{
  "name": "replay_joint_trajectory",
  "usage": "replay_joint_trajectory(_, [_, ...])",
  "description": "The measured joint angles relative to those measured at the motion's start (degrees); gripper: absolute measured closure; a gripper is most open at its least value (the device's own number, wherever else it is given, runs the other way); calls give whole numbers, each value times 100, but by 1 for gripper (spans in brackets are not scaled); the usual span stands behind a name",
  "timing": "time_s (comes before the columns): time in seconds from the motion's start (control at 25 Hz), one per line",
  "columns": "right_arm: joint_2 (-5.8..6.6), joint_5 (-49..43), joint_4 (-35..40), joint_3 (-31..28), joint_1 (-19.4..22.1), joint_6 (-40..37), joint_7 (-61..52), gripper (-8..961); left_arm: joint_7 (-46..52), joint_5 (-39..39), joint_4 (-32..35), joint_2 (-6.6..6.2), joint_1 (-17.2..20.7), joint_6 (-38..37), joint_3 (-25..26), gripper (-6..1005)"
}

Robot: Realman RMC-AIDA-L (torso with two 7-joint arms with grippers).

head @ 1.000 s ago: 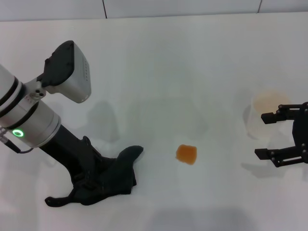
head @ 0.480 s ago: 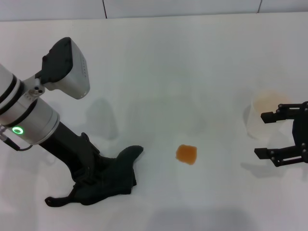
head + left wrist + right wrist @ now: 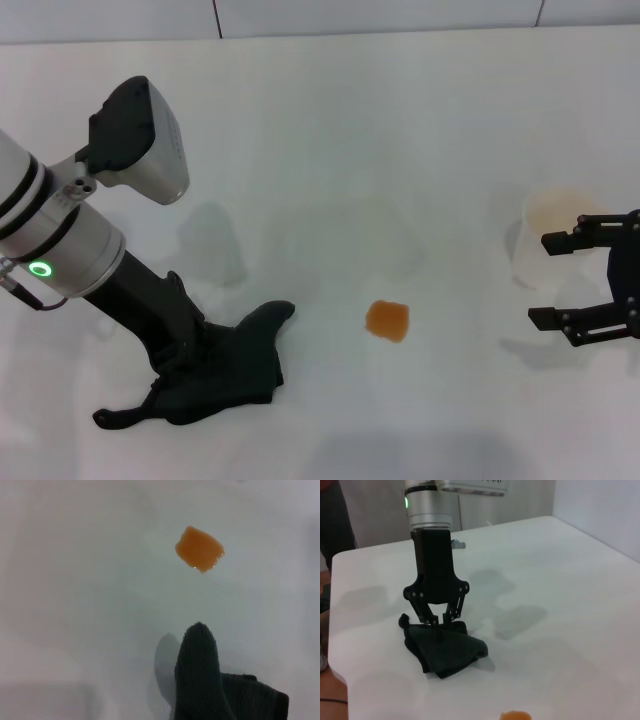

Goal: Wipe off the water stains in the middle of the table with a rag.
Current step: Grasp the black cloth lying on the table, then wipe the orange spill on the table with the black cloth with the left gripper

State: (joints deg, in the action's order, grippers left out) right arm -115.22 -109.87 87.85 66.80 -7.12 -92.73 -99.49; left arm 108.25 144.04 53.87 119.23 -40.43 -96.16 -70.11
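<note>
L pincer (image 3: 185, 372), lower left of head view, is pinching down onto the rag (image 3: 235, 362) on the counter (image 3: 330, 130). Stain (image 3: 387, 320) sits center, apart from rag. Best: get grip firm, drag rag flat across stain w/ pressure. R pincer (image 3: 555, 280), right edge, gapes empty. Vs 1 s ago: L arm barely shifted.

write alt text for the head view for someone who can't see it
The left gripper presses down into a dark rag on a white table, its jaws closing on the cloth. A small orange stain sits apart from the rag, toward the robot's right. At the far right, the right gripper waits with jaws open beside a clear plastic cup.
</note>
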Motion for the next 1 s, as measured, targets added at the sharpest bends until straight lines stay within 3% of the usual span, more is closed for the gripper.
replay_joint_trajectory(0.04, [0,15,2,0,0,-5,0,125,1,5,0,1,0,1,-1,830])
replay_joint_trajectory(0.6, [0,92,-5,-7,7,-53,0,126,-58,-259,-25,18,-122,101,-55,893])
replay_joint_trajectory(1.0, [8,63,-56,-60,-40,-8,7,126,-131,-1011,-321,19,-645,928,-811,890])
